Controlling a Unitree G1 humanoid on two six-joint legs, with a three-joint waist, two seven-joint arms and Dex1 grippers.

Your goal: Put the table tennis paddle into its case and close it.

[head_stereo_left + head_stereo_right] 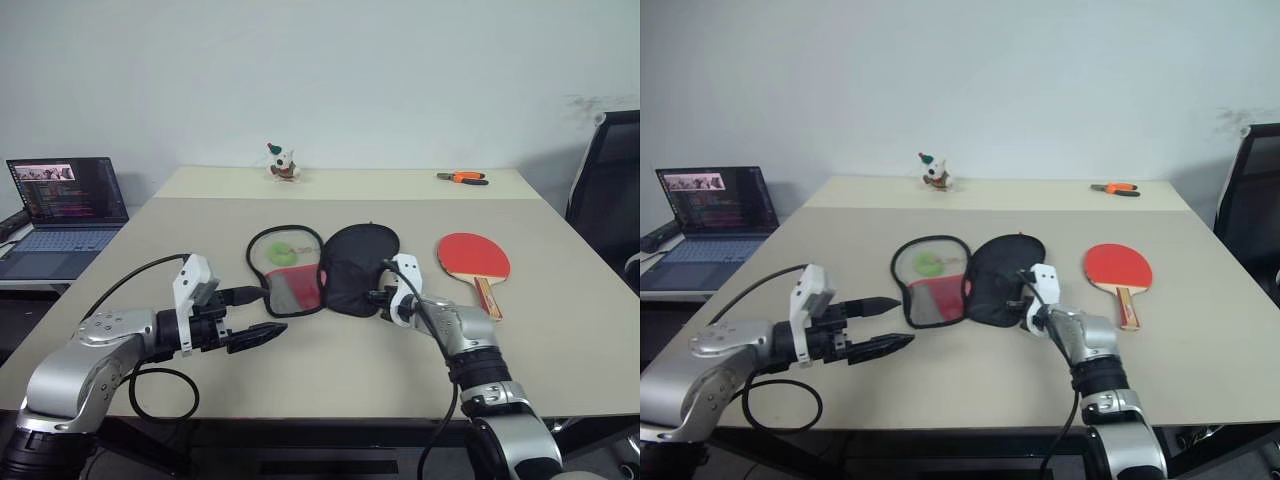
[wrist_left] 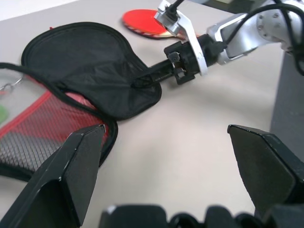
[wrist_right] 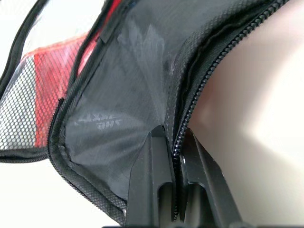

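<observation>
The case lies opened flat mid-table: a black half beside a see-through mesh half with a red patch. My right gripper is shut on the zipper edge of the black half, and the fabric is pinched between its fingers. The table tennis paddle lies red face up on the table, to the right of the case and apart from it, handle toward me. My left gripper hovers open just left of the case's near end, nothing between its fingers.
A yellow-green ball shows under the mesh half. A small toy figure and orange-handled pliers lie at the table's far edge. A laptop stands off to the left, a black chair to the right.
</observation>
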